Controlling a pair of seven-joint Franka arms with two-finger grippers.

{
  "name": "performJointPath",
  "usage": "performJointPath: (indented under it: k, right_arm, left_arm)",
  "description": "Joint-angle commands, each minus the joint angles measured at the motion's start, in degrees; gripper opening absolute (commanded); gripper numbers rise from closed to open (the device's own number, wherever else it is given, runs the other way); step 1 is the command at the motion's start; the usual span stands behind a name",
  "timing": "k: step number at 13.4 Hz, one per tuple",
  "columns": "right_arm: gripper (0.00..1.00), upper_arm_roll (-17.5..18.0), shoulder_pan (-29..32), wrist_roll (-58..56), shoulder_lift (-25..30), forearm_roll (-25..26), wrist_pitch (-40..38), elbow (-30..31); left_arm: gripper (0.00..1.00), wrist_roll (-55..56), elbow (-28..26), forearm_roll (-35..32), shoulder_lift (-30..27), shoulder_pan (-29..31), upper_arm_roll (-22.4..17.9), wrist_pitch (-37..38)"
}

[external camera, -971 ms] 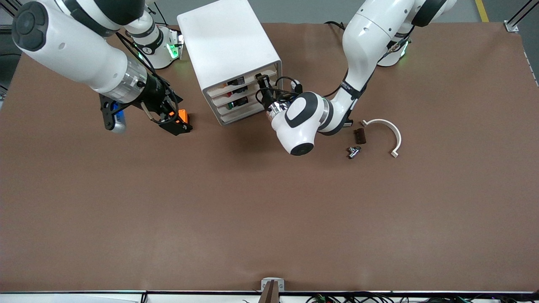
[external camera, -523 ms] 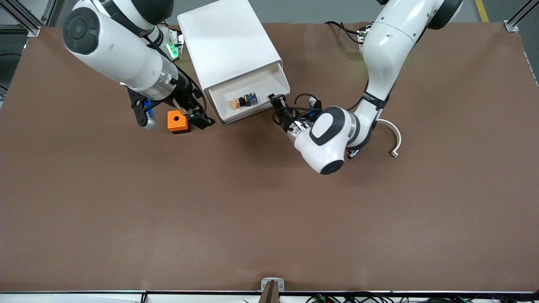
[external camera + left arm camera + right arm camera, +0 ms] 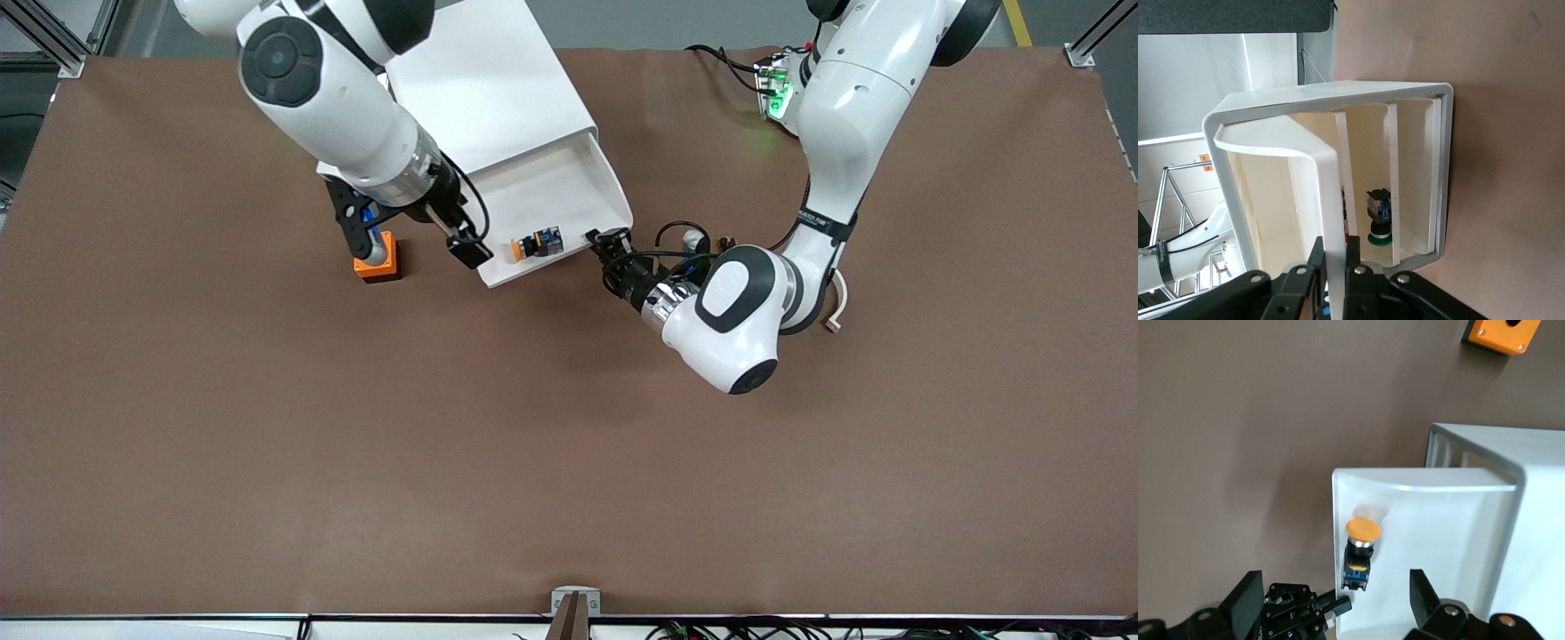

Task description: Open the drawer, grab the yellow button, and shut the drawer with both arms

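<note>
Drawer (image 3: 569, 200) farther out, left pincer (image 3: 612, 242) clamping its front.

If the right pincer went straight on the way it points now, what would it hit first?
The right pincer, open, would most likely meet the tiny orange-capped push button lying in the pulled-out white tray drawer. Depth is unclear, so one finger might touch the drawer's front rim first.

- left gripper (image 3: 610, 240) sits low with its jaws pinched shut, forearm angled down
- right gripper (image 3: 468, 252) hangs tilted with jaws spread wide
</note>
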State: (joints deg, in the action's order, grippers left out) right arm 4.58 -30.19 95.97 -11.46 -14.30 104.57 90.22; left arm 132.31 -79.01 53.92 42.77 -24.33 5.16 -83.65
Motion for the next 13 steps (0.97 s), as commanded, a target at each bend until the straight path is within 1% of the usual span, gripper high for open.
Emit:
performJointPath:
  k: [1, 2, 3, 4, 5, 7, 9, 11, 13]
  right_arm:
    - [0.97, -0.54, -3.46, 3.33, -1.89, 4.17, 2.65, 1.01]
    - [0.97, -0.45, -4.52, 3.95, -3.29, 5.67, 2.83, 0.92]
    - [0.97, -0.45, -5.4, 4.31, -3.65, 5.69, 3.44, 1.01]
    - [0.97, -0.54, -6.1, 5.7, -4.18, 5.86, 4.4, 1.53]
    - [0.97, -0.54, -6.89, 6.24, -4.53, 6.04, 5.54, 2.49]
    - [0.97, -0.54, -8.13, 7.55, -4.62, 6.65, 7.92, 3.99]
    - [0.97, -0.54, -9.53, 8.44, -4.71, 7.97, 9.24, 5.75]
    - [0.97, -0.54, -10.32, 8.88, -4.62, 8.06, 10.82, 7.59]
    - [0.94, -0.54, -10.77, 9.66, -4.62, 8.5, 12.49, 8.91]
  left_arm:
    - [0.64, -3.46, 1.41, -0.92, 0.48, 2.18, -0.33, 0.85]
    - [0.83, -3.47, 1.49, -1.09, 0.3, 2.27, -0.33, 0.85]
    - [0.93, -3.38, 1.5, -1.44, 0.04, 2.36, -1.02, 0.94]
    - [0.99, -3.47, 1.58, -1.45, -0.05, 2.27, -2.51, 0.94]
    - [0.99, -3.64, 1.84, -1.53, -0.05, 2.36, -3.39, 0.94]
    - [0.99, -5.39, 3.51, -4.24, -0.05, 2.27, -5.33, 0.94]
    - [0.99, -8.19, 5.18, -8.63, -0.05, 2.27, -7.0, 0.94]
    - [0.99, -12.06, 5.27, -13.29, -0.14, 2.27, -9.19, 0.94]
    - [0.99, -15.4, 5.27, -19.51, -0.4, 2.27, -10.08, 0.94]
